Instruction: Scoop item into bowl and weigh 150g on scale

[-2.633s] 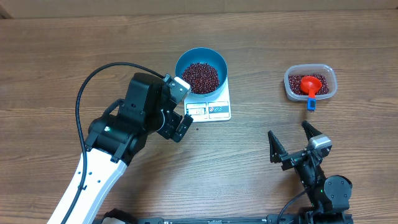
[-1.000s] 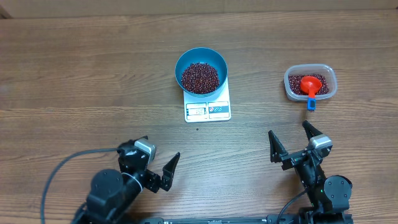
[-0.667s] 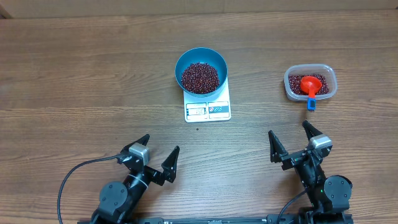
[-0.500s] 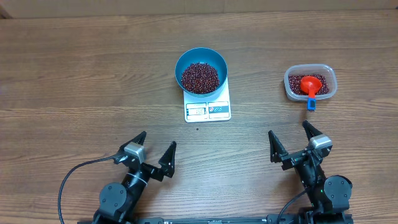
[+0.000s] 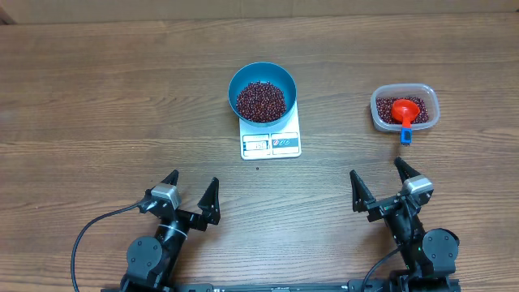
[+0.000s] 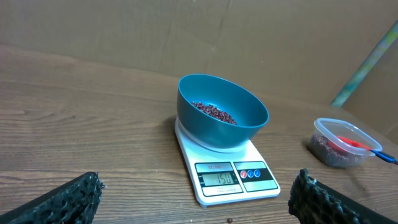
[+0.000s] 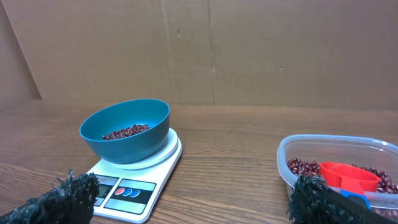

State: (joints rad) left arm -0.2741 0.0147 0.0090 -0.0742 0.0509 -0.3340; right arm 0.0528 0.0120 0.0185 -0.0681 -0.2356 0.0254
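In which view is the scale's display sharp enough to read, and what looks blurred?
Left wrist view: the scale display is sharp, seemingly 150; the near fingertips look soft. Right wrist view: display slanted, partly behind a finger, unreadable. Overhead view: even light, display too small.

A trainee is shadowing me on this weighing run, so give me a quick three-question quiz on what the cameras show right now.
1. Where does the bowl of beans sit?
A. on the scale
B. inside the tub
C. on bare table
2. True or false: the left claw and the right claw are both shut.
3. Fill in: in the tub, on top of more beans, lies a red ____.

Key
1. A
2. False: both stand open and hold nothing.
3. scoop
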